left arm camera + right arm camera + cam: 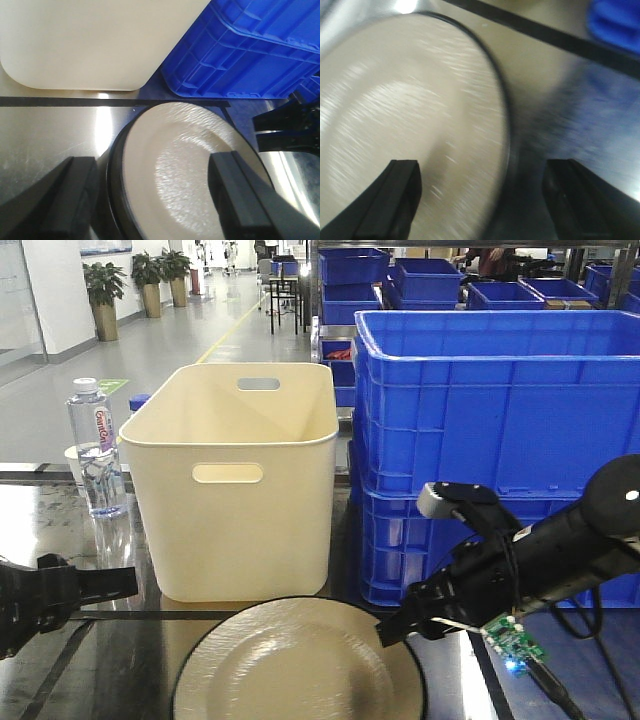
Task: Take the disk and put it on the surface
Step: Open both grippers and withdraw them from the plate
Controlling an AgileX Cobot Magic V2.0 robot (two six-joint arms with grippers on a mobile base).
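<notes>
The disk [296,668], a cream plate with a thin black rim, lies on the glossy black surface [120,660] just in front of the cream tub. My right gripper [398,626] hovers open at the plate's right edge. In the right wrist view the plate's rim [506,125] runs between the open fingers [395,197] of that gripper [490,200]. My left gripper [115,585] is open, to the left of the plate and apart from it. In the left wrist view the plate [185,170] shows between the spread fingers of the left gripper [157,200].
A tall cream tub [240,480] stands directly behind the plate. Stacked blue crates [490,440] fill the right side. A water bottle [96,445] stands left of the tub. A small green circuit board [515,640] hangs under the right arm.
</notes>
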